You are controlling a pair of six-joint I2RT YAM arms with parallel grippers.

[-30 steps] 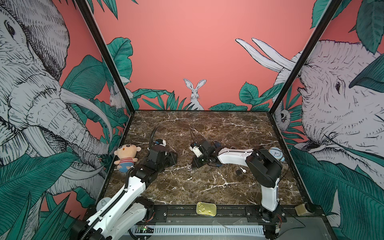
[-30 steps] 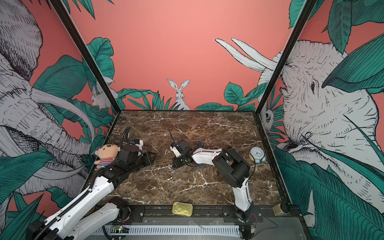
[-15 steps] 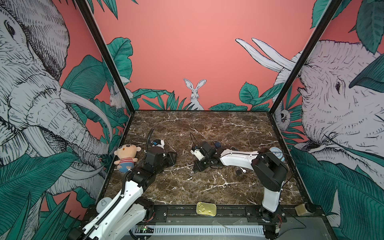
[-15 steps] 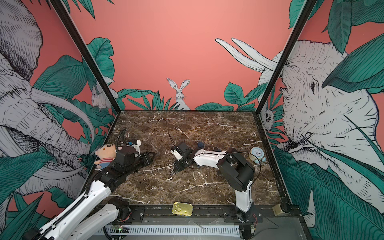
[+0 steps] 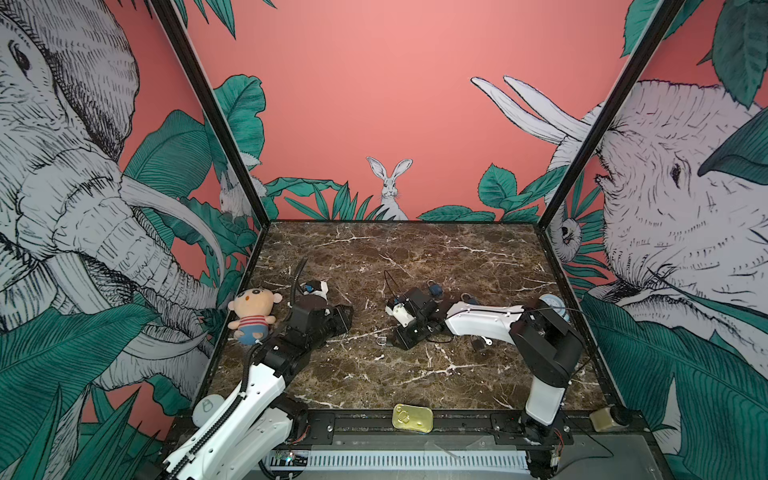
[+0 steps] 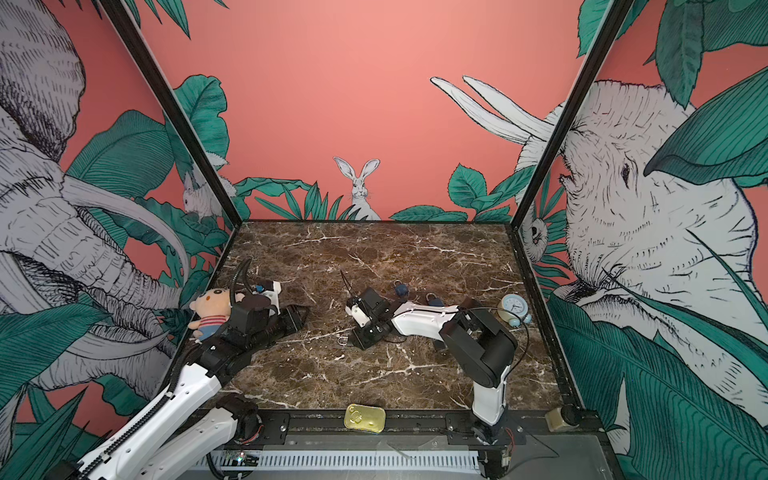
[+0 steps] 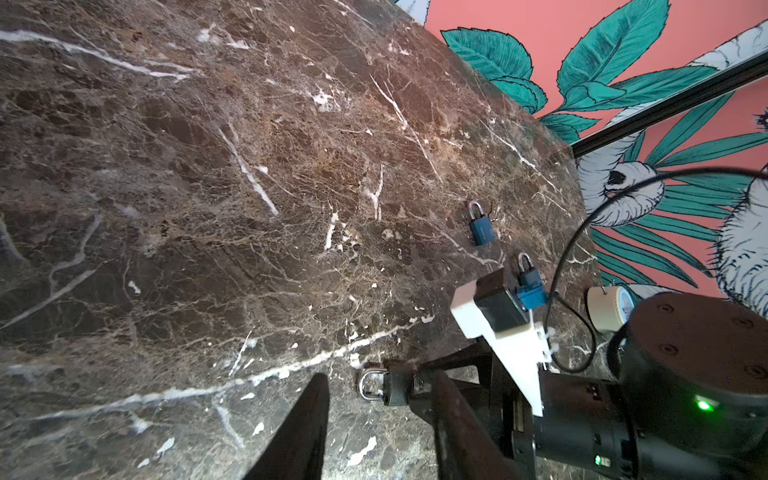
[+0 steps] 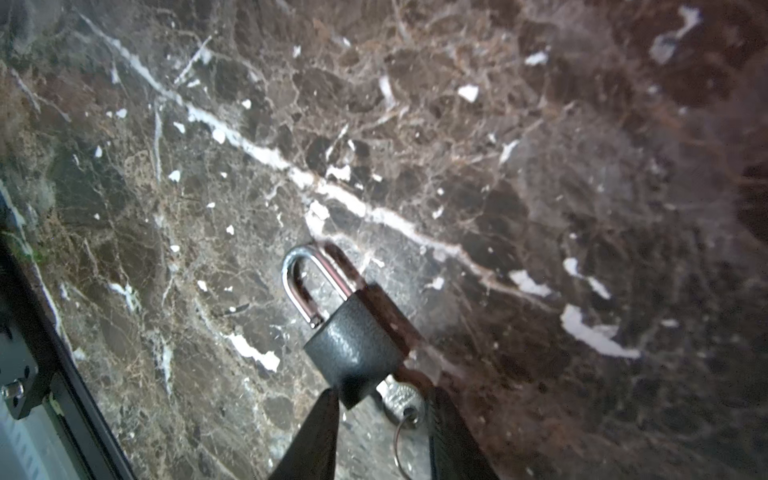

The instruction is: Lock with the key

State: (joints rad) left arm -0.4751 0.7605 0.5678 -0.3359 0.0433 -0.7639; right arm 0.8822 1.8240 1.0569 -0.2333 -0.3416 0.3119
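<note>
A dark grey padlock (image 8: 353,345) with a silver shackle (image 8: 303,278) lies on the marble table (image 8: 457,124). The key (image 8: 401,401) sticks in its underside, with a wire ring hanging from it. My right gripper (image 8: 382,390) is open, and the key's head sits between its fingers (image 8: 311,436). One finger touches the padlock's corner. In both top views the padlock (image 5: 383,341) (image 6: 343,341) lies just left of the right gripper (image 5: 401,338) (image 6: 359,338). My left gripper (image 7: 374,374) (image 5: 345,318) is open and empty, a short way left of the padlock (image 7: 395,388).
Two blue padlocks (image 5: 434,287) (image 5: 469,298) lie behind the right arm, and another small dark lock (image 5: 480,343) lies in front of it. A plush doll (image 5: 253,316) sits at the left wall and a small clock (image 5: 552,305) at the right wall. A yellow tin (image 5: 412,417) rests on the front rail.
The right gripper's jaws have widened around the key, and its elbow has swung a little to the right. The left gripper has stayed where it was.
</note>
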